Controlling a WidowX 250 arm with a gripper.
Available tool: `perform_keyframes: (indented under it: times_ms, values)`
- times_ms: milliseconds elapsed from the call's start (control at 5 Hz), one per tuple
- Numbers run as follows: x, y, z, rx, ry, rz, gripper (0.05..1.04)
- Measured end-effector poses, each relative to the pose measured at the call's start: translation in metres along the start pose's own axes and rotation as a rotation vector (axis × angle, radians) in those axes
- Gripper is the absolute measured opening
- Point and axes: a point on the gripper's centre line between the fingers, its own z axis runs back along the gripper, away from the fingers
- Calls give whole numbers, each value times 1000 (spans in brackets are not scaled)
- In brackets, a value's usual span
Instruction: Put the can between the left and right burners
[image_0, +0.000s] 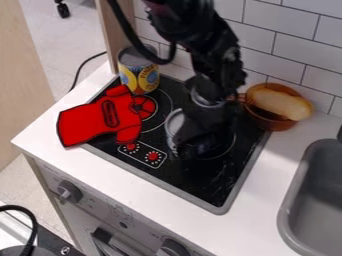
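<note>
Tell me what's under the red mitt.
The red mitt lies partly on the white counter and partly on the black stovetop. Whether anything else is beneath it cannot be seen; the cloth covers it.

White counter (133, 187), black stovetop (207, 182), red mitt (90, 122), yellow-labelled can (140, 79), brown pot (266, 121)

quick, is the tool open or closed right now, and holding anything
Tool: can't tell if it's open or closed; it's over the flat black stovetop, right at a silvery metal can, but whether it grips that is unclear.
</note>
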Motion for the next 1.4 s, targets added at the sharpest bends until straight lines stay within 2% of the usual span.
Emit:
perform_keyframes:
  times_ms: [400,600,800,1000,1200,1400]
  values:
    - [28,4,-2,-8,-9,6,996]
    - [34,6,-3,-10,-11,0,996]
    - [32,6,-2,-9,-2,-58,996]
    - [16,6,9,-54,-122,-300,996]
    - [3,2,11,-71,-127,-532,996]
    - [6,1,26,-120,-107,-779,996]
